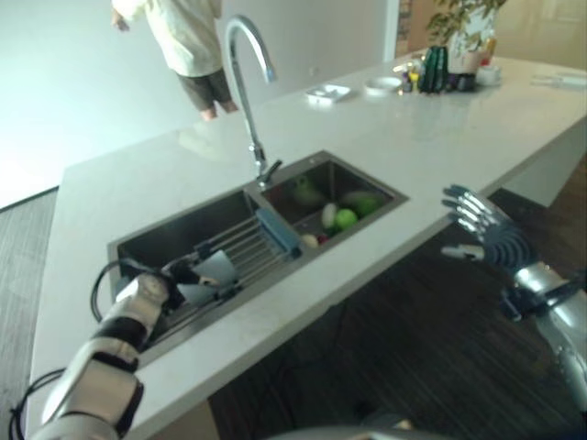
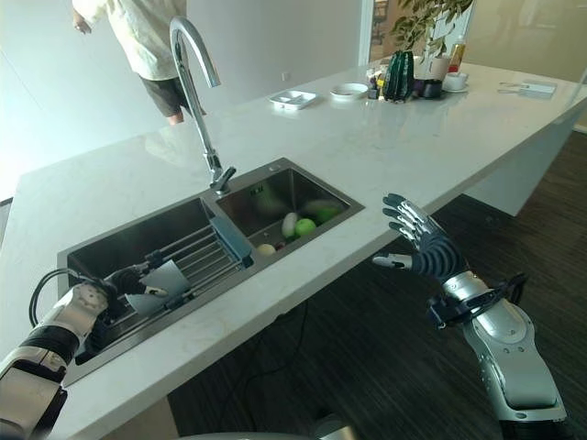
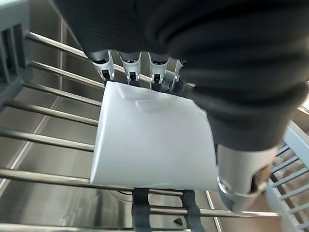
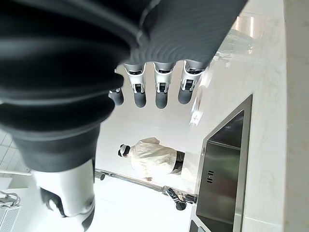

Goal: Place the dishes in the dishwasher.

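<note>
Two steel basins of the sink [image 1: 183, 240] sat sunk in a pale, glossy stone counter [image 1: 440, 128], under a curved chrome faucet [image 1: 246, 64]. At lower left, our left hand [image 1: 188, 275] was open at a flat white square dish [image 3: 152, 140] over the ribbed wire rack [image 1: 248, 243]. Our right hand [image 2: 417, 240] hovered unclenched at right above the dark floor [image 2: 367, 357].

A long white stone counter [image 2: 385, 147] is set over dark wood flooring [image 2: 367, 367]. Plain pale walls [image 2: 275, 37] are seen behind, where a person [image 2: 147, 46] stands.
</note>
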